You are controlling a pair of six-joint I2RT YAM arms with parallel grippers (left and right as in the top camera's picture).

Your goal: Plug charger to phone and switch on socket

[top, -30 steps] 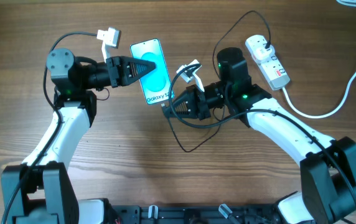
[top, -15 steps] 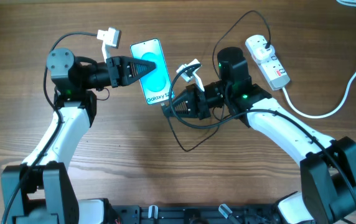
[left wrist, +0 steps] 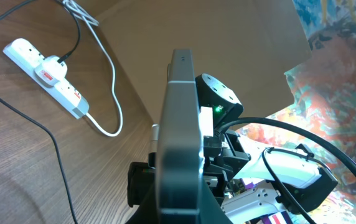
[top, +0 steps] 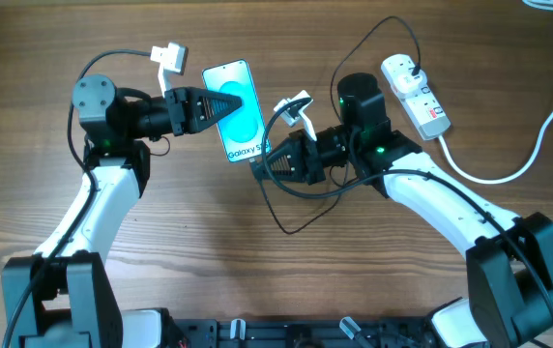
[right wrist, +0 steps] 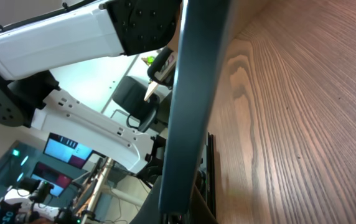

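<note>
1. Wooden bench (top: 189, 261) under everything, grain running left to right.
2. Left jaws clenched on the phone (top: 237, 114), gripping it from its left long side, a little toward the far edge from the bench's middle.
3. Cyan screen facing up, white "Galaxy" band at the phone's near end.
4. Right jaws clenched on the connector end of the charger (top: 287, 232), tight against the phone's near right corner; cannot tell whether seated in the port.
5. Black cable looping toward the near edge, then arcing away to a white plug (top: 404, 70) in the socket (top: 429, 111).
6. Socket near the far right corner, well apart from the phone; switches too small to read.
</note>
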